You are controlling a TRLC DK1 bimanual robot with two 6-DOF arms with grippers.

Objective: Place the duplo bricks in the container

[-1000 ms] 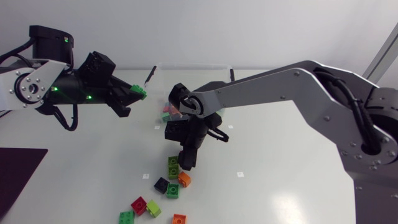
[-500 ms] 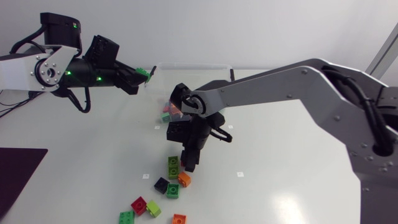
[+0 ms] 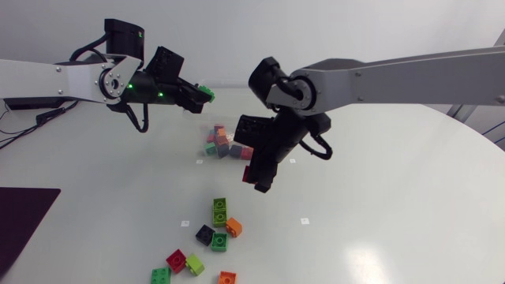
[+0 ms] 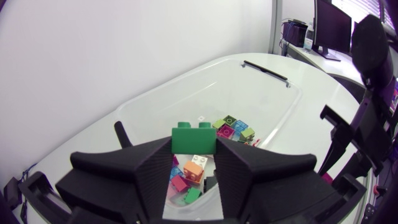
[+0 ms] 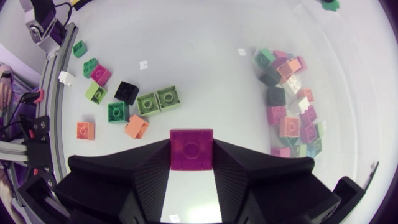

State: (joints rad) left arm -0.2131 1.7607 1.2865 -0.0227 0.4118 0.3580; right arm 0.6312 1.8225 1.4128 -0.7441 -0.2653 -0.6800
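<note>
On white table (image 3: pixel 379 213), loose bricks (image 3: pixel 219 211), clear container (image 4: pixel 186 93)

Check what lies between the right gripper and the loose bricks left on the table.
Nothing: bare table between the right gripper, shut on a magenta brick, and the nearest loose green bricks. Head view and right wrist view both show it.

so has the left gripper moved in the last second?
Yes. The left gripper, holding its green brick, moved toward the clear container.

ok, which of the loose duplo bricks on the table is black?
The small black brick next to the olive-green double brick; its neighbours are green and orange.
</note>
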